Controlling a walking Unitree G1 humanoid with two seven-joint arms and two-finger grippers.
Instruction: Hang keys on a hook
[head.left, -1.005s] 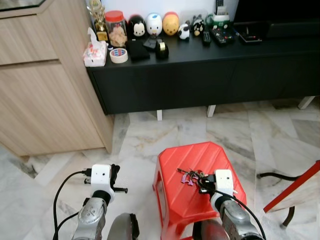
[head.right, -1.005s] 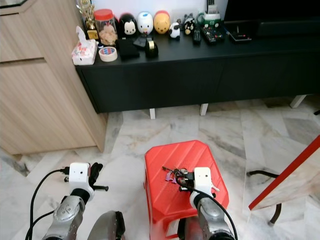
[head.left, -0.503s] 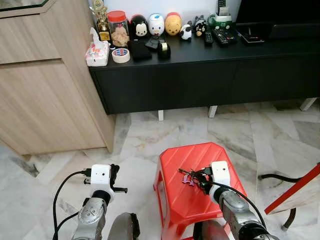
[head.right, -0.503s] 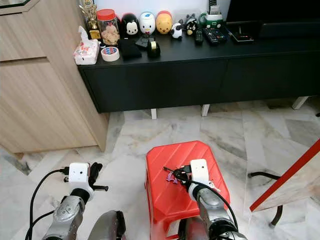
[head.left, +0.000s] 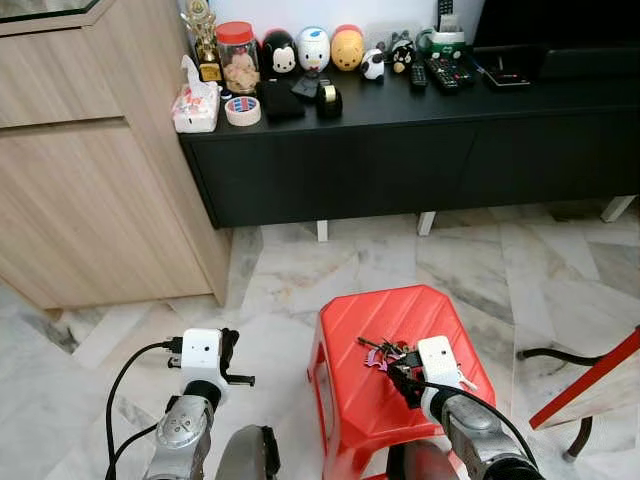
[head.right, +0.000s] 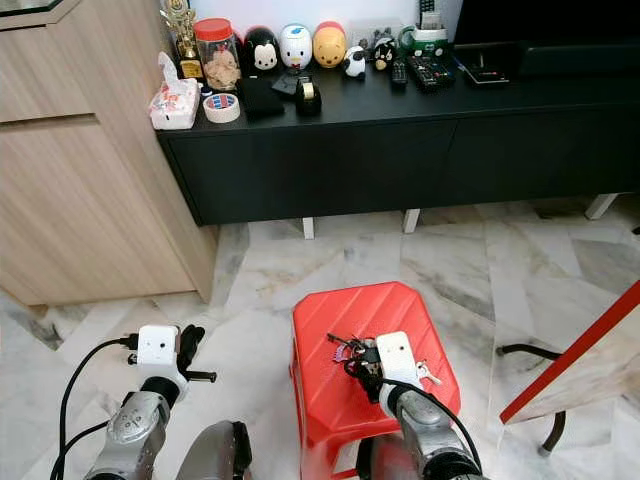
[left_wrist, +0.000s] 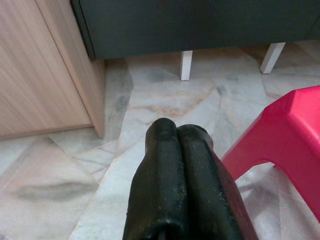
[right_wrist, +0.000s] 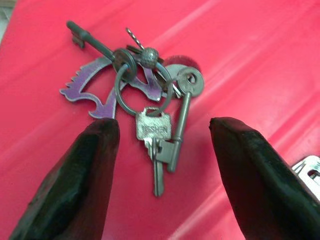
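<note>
1. Nearest, the left gripper (left_wrist: 177, 165) is held low over the marble floor (head.left: 290, 270), beside the stool; its fingers are pressed together w/ nothing between. It looks idle.
2. The right gripper (right_wrist: 162, 165) is poised just above the top of the red stool (head.left: 360, 400), fingers (right_wrist: 82, 175) spread wide either side of the keys (right_wrist: 145, 95). No contact w/ the bunch can be seen.
3. The keys lie flat on the stool top: a ring w/ several metal keys, two long old-style keys and a purple fob. They are framed between the spread fingers in the right wrist view.
4. Progress, as judged: early. The grasp is only lined up; closing on the bunch, lifting it, carrying it & hanging it are all left.
5. Further off, a wooden cabinet (head.left: 80, 170) is seen at left and a black low unit (head.left: 420, 150) across the back, w/ toys, a tape roll & remotes on top.
6. No hook can be made out, so it prob. has to be found first.
</note>
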